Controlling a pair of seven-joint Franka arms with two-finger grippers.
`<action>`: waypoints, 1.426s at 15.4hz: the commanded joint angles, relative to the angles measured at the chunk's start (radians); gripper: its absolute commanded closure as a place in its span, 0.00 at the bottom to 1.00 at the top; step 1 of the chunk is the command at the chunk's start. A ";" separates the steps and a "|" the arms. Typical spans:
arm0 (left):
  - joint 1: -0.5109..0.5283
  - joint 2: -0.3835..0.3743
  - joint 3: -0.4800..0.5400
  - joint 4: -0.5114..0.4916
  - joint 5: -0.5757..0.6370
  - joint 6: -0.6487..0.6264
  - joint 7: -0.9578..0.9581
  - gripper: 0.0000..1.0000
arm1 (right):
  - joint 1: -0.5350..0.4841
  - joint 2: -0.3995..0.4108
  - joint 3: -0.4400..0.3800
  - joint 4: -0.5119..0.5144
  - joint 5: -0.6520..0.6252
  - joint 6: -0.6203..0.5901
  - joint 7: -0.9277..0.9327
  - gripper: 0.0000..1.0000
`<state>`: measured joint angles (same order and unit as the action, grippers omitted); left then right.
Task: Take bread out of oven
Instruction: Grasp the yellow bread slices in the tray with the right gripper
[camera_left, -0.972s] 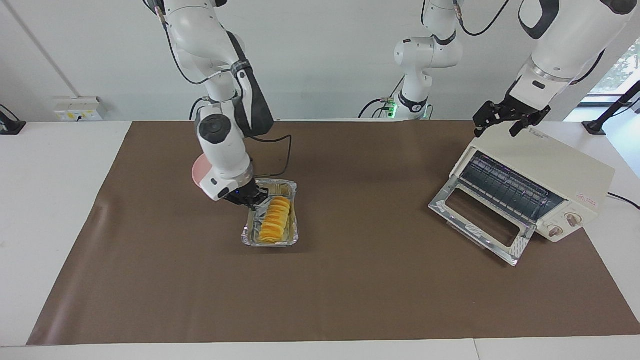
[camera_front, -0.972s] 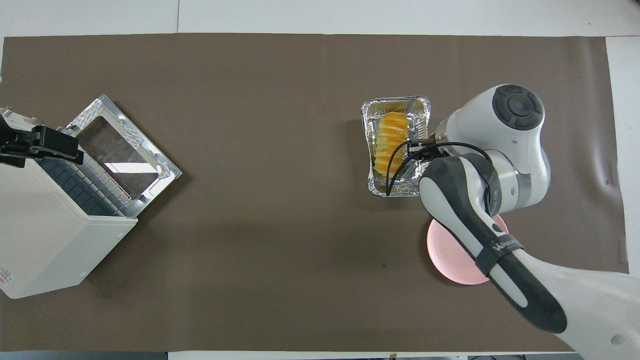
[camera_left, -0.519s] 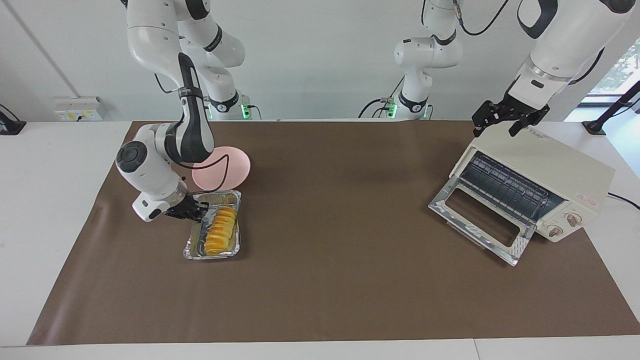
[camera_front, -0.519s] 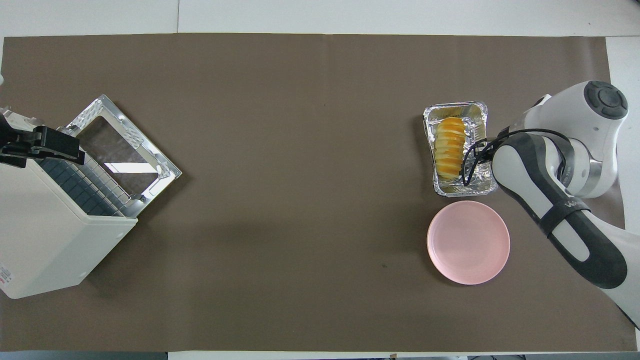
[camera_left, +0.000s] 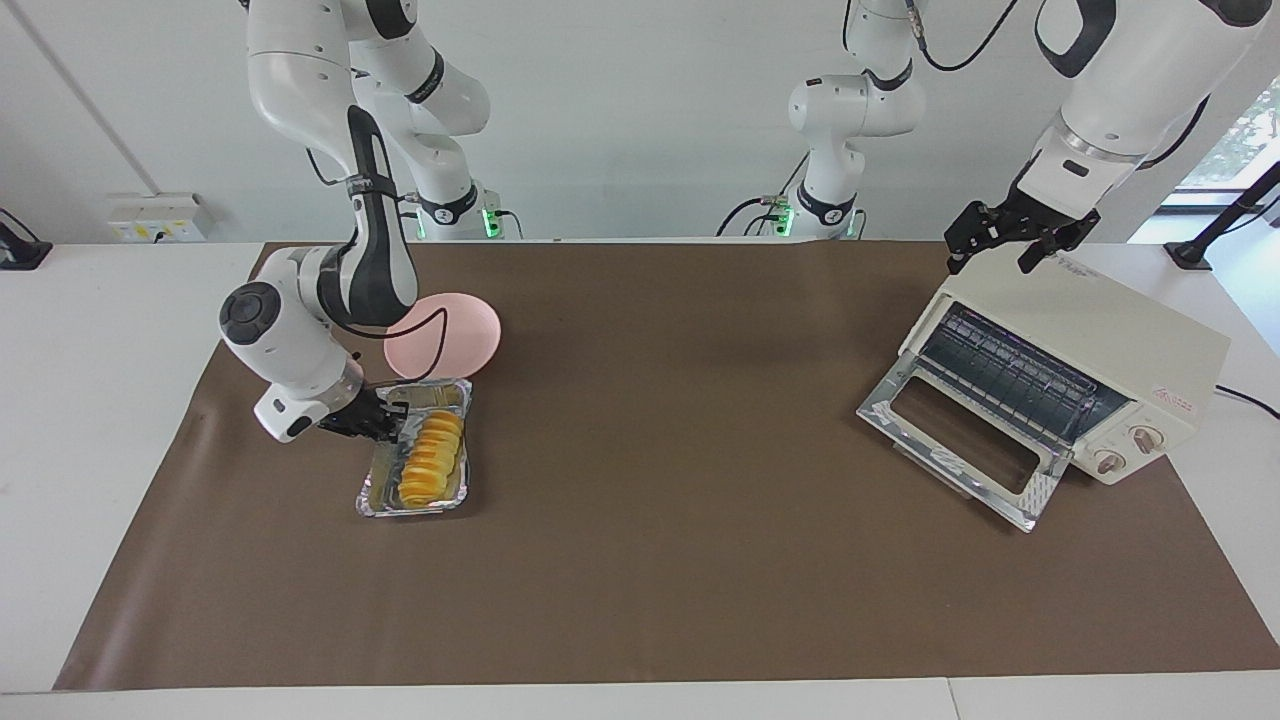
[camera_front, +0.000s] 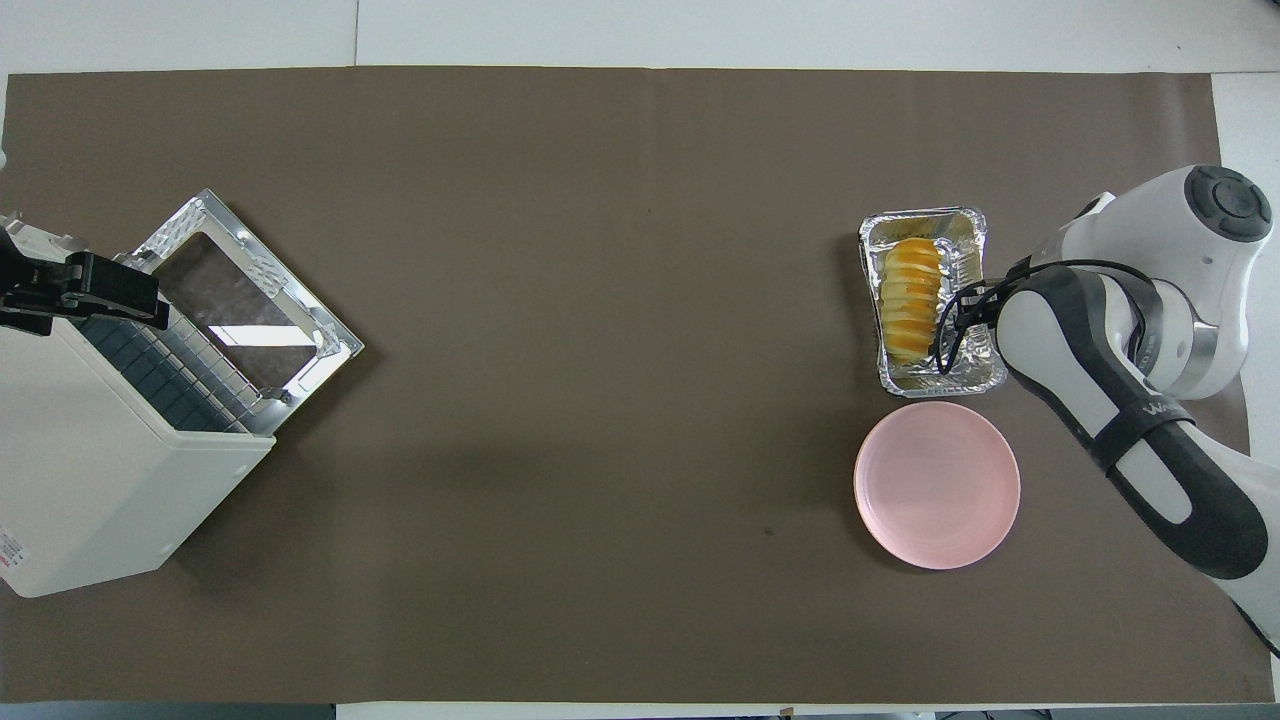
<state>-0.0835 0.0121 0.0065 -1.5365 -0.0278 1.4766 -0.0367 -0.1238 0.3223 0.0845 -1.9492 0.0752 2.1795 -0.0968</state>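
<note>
The golden ridged bread (camera_left: 432, 458) (camera_front: 910, 300) lies in a silver foil tray (camera_left: 372, 503) (camera_front: 940, 382) on the brown mat, toward the right arm's end of the table. My right gripper (camera_left: 385, 425) (camera_front: 972, 305) is low at the tray's long side and opening at its rim. The cream oven (camera_left: 1100, 340) (camera_front: 90, 470) stands at the left arm's end with its glass door (camera_left: 960, 430) (camera_front: 250, 300) dropped open; its wire rack is bare. My left gripper (camera_left: 992, 255) (camera_front: 90, 295) hovers open over the oven's top edge above the opening and waits.
A pink round plate (camera_left: 460, 330) (camera_front: 937, 485) lies just nearer to the robots than the tray. The brown mat (camera_left: 700, 560) (camera_front: 560, 400) covers the table between tray and oven. The mat's edge lies close to the right arm's elbow.
My right gripper has pulled the tray with the bread toward the right arm's end of the table, uncovering the pink plate. In the last half second it moved only slightly. The left arm has not moved.
</note>
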 joint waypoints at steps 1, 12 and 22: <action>0.013 -0.015 -0.010 -0.014 0.008 0.014 -0.002 0.00 | 0.000 -0.017 0.007 0.045 0.006 -0.087 -0.011 0.01; 0.013 -0.015 -0.010 -0.014 0.008 0.014 -0.002 0.00 | 0.125 -0.022 0.011 0.052 -0.069 -0.058 0.163 0.01; 0.014 -0.015 -0.010 -0.014 0.008 0.014 -0.002 0.00 | 0.105 -0.009 0.011 0.018 -0.064 -0.006 0.157 0.03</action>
<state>-0.0833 0.0121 0.0065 -1.5365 -0.0278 1.4767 -0.0368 -0.0082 0.3161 0.0858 -1.9050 0.0179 2.1413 0.0571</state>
